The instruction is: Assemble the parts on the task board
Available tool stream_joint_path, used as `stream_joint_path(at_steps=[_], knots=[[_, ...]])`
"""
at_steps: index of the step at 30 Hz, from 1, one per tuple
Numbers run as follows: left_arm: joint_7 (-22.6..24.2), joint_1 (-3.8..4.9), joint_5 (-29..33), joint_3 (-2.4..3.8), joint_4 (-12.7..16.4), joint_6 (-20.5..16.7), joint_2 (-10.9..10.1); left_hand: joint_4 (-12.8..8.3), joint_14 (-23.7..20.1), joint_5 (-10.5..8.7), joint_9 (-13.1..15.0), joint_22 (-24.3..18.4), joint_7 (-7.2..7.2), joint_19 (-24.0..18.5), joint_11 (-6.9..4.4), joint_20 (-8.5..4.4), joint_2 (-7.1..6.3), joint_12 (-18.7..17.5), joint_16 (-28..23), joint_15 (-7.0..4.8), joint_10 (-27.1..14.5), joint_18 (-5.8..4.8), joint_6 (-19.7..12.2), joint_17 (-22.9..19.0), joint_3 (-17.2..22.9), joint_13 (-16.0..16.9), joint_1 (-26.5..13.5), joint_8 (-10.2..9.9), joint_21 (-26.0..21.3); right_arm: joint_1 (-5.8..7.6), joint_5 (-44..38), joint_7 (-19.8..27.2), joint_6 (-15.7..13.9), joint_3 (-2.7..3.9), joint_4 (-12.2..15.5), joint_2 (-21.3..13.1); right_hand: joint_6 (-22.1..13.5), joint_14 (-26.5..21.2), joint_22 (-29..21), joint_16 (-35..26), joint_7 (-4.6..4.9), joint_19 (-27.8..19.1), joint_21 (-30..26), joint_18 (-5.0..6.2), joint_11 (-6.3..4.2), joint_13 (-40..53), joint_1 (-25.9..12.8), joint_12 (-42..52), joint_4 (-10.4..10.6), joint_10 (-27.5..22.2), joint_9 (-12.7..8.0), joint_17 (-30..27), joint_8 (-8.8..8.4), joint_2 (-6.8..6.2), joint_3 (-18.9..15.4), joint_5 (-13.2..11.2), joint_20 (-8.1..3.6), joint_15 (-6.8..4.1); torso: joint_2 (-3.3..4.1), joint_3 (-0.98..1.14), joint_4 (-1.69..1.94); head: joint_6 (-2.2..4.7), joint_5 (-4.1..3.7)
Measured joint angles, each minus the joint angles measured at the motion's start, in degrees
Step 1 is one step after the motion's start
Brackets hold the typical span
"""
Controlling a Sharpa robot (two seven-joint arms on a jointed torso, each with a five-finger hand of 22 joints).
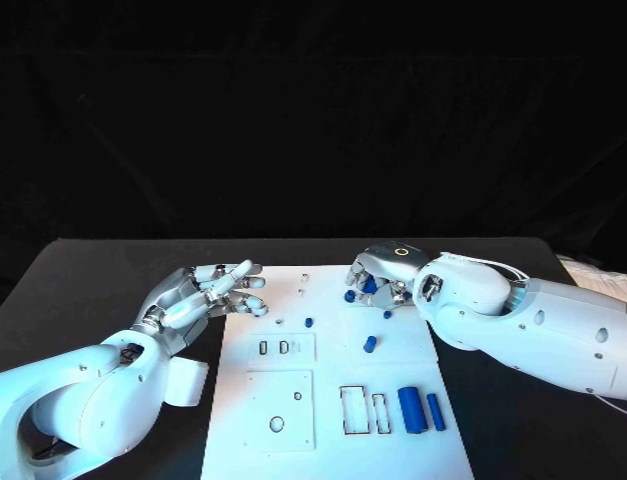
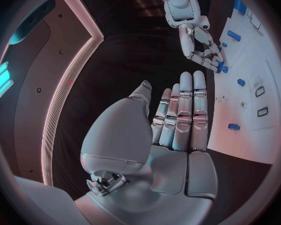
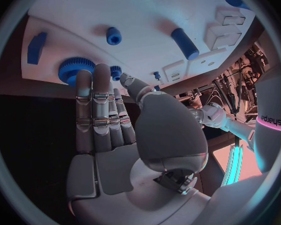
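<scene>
Left hand (image 1: 205,293) is hanging just off the task board (image 1: 335,420) at about 9 o'clock from its far left corner, fingers (image 2: 185,105) straight, spread and holding nothing. The white board sits mid-table (image 1: 97,270) with small blue parts scattered on it, plus two blue cylinders (image 1: 420,410) lying side by side near its 4 o'clock corner. Right hand (image 1: 377,280) is over the board's far edge around 12 o'clock, fingers reaching onto a blue gear (image 3: 70,70), but I can't tell if it's actually gripping it.
</scene>
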Motion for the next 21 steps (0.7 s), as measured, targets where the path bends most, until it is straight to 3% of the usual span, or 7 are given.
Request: stream_joint_path(at_steps=[4,11,13,17,18,21], knots=[[-0.1,0.03,0.0,0.0,0.0,0.1,0.0,0.0,0.0,0.0,0.0,0.0,0.0,0.0,0.0,0.0,0.0,0.0,0.0,0.0,0.0,0.0,0.0,0.0,0.0,0.0,0.0,0.0,0.0,0.01,-0.7,-0.3,0.7,0.0,-0.5,0.4,0.0,0.0,6.9,3.9,0.0,2.3,5.6,0.01,0.0,0.0,0.4,0.0,1.3,0.0,0.0,2.3,0.0,-0.45,0.8,0.0,0.1,0.0,0.28,-0.06,0.14,0.03,-0.08],[-0.2,0.06,0.1,0.0,0.0,0.3,0.0,0.0,0.0,0.0,0.0,0.1,0.0,0.0,0.01,0.0,0.0,0.0,0.0,0.01,0.0,0.0,0.0,0.1,0.0,0.0,0.0,0.0,0.0,0.02,-1.4,-0.5,1.4,0.01,-1.6,1.4,0.0,0.0,12.5,7.3,0.0,3.8,10.1,-0.01,0.21,0.0,0.7,0.0,2.6,-0.2,0.0,4.2,0.0,-0.74,1.6,0.0,0.11,0.0,0.59,-0.1,0.28,0.08,-0.07],[-0.3,0.07,0.1,0.0,0.0,0.3,0.0,0.0,0.0,0.0,0.0,0.0,0.0,0.0,0.01,0.0,0.0,0.0,0.0,0.01,0.0,0.0,0.0,0.1,0.0,0.0,0.0,0.0,0.0,0.02,-1.5,-0.6,1.6,0.01,-2.0,1.6,0.0,0.0,14.3,9.0,0.0,4.4,11.4,-0.93,0.21,0.0,1.0,0.0,2.8,-0.2,0.1,5.6,0.0,-0.98,1.8,0.0,0.14,0.0,0.66,-0.1,0.32,0.08,-0.03],[-0.3,0.07,0.1,0.0,0.1,0.3,0.0,0.0,0.0,0.0,0.0,0.0,0.0,0.0,0.01,0.0,0.0,0.0,0.0,0.01,0.0,0.0,0.0,0.1,0.0,0.0,0.0,0.0,0.0,0.03,-1.7,-0.6,1.8,0.01,-2.4,2.0,0.0,0.0,18.6,14.3,0.0,6.2,14.6,-1.02,0.21,0.0,1.1,0.0,3.5,-0.2,0.1,10.3,0.0,-1.06,2.2,0.0,0.12,0.0,0.83,-0.17,0.4,0.04,0.02],[-0.3,0.07,0.1,0.0,0.1,0.4,0.0,0.0,0.0,0.0,0.0,0.0,0.0,0.0,0.01,0.0,0.0,0.0,0.0,0.01,0.0,0.0,0.0,0.1,0.0,0.0,0.0,0.0,0.0,0.03,-1.7,-0.6,1.9,0.01,-2.5,2.0,0.0,0.0,19.5,15.4,0.0,6.5,15.3,-1.77,0.16,0.0,1.2,0.0,3.7,-0.2,0.1,11.3,0.0,-1.2,2.4,0.0,0.13,0.0,0.87,-0.18,0.41,0.02,0.01],[-0.4,0.07,0.1,0.0,0.1,0.4,0.0,0.0,0.0,0.0,0.0,0.0,0.0,0.2,0.01,-0.17,0.0,0.0,0.0,0.01,0.0,-0.01,0.0,0.1,0.0,0.0,0.0,0.0,0.0,0.03,-1.7,-0.6,2.0,0.01,-2.5,2.1,0.2,0.0,21.6,18.1,-0.2,7.1,16.7,-1.81,-0.22,0.0,1.2,0.0,4.0,0.2,0.2,13.8,0.0,-1.2,2.4,0.0,0.03,0.0,0.95,-0.18,0.43,-0.11,-0.09]])
